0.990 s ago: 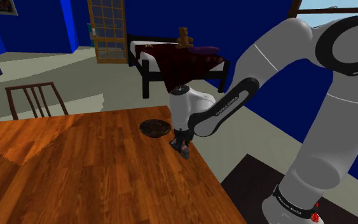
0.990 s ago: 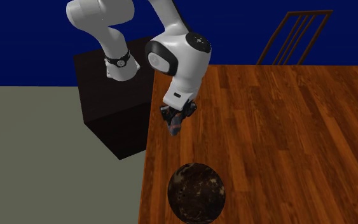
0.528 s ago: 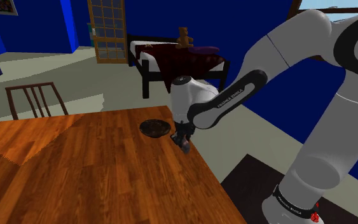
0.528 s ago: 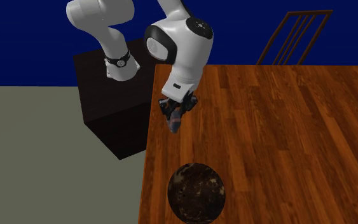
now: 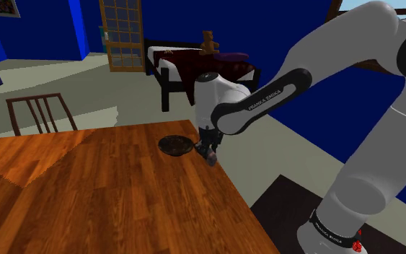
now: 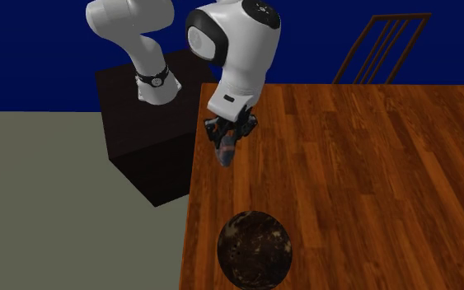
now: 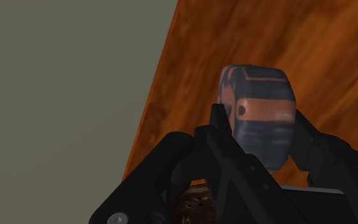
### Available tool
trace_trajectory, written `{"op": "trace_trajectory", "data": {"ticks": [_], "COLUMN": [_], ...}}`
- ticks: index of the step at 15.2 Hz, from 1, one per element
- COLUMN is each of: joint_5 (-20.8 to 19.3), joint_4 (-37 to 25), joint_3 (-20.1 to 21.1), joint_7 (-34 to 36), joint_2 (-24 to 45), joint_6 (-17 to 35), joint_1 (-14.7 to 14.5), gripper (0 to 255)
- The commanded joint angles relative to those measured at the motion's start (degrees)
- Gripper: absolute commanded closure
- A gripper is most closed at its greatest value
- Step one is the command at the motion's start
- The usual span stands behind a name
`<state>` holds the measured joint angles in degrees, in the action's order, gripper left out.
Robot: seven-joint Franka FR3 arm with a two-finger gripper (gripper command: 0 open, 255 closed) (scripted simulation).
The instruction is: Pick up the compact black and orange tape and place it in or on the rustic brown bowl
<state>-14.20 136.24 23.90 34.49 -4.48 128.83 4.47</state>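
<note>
Claw (image 7: 258, 122) clamps black-and-orange tape (image 7: 259, 95) above table (image 7: 317, 38).

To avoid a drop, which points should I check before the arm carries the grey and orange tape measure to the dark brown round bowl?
Grey and orange tape measure clasped in the black gripper: ok.
Tape measure raised off the brown wooden table: ok, it seems.
Dark brown round bowl upright and empty: ok.
Table between tape measure and bowl free: ok.
Gripper above the bowl: not ok, it is beside it.
</note>
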Motion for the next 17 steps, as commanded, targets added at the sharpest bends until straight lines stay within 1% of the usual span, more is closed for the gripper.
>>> {"op": "trace_trajectory", "data": {"ticks": [1,3,6,11,17], "joint_5": [0.95,1.59,-1.26,-5.21,-8.63], "joint_4": [-0.57,-1.13,-8.25,-21.28,-39.65], "joint_3": [0.0,-0.08,-0.56,-1.65,-3.29], "joint_7": [-0.8,-1.47,-1.4,-1.83,-3.64], "joint_2": [-1.19,-2.05,4.07,14.23,26.91], "joint_6": [-1.57,-2.84,-4.37,-8.1,-14.37], "joint_1": [-0.17,-0.26,0.82,1.25,-0.01], "gripper": [255,255,255,255,255]}}
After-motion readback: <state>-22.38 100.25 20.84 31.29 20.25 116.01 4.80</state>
